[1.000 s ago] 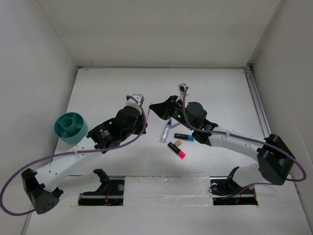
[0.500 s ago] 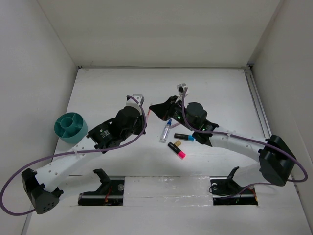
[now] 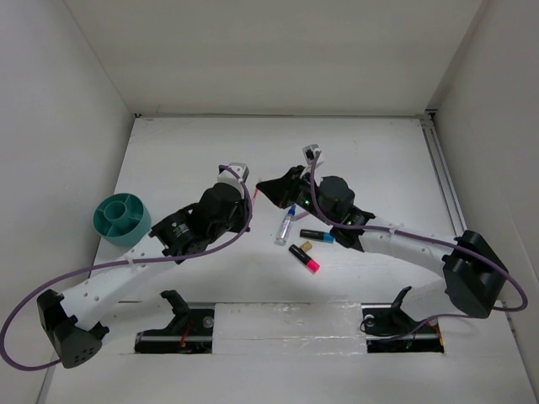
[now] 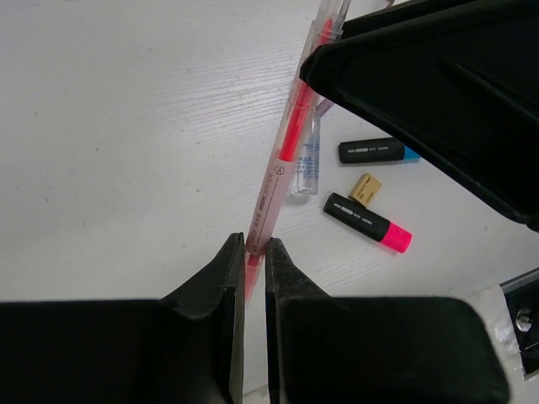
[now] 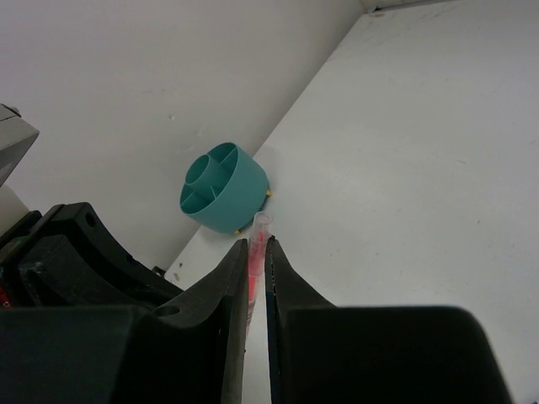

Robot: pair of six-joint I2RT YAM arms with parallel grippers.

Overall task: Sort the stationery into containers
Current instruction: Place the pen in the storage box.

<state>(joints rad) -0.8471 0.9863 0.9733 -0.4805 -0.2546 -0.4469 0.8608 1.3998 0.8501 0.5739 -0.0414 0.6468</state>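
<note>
I have the thin pink pen [image 4: 282,160] pinched at both ends. The left gripper [image 4: 250,248] is pressed together on its lower part, and the right gripper [image 5: 258,246] is clamped on the other end. The pen hangs above the table [image 3: 379,160], around the middle of the overhead frame. I read this as a hand-over to the left arm, since the teal organizer [image 3: 126,236] sits at the left edge of the frame, well apart from the pen.

To do it cleanly I would let only the right fingers go and back them off along the pen's own line, so they don't lever it out of the left pinch. The left grip is near one end, so I expect the pen to swing. I would carry it slowly, stand it upright over one compartment and release low.

The clear blue-capped pen [image 3: 286,223], two black markers [image 3: 317,236] and the tan bit [image 3: 306,246] lie just right of centre, waiting.
</note>
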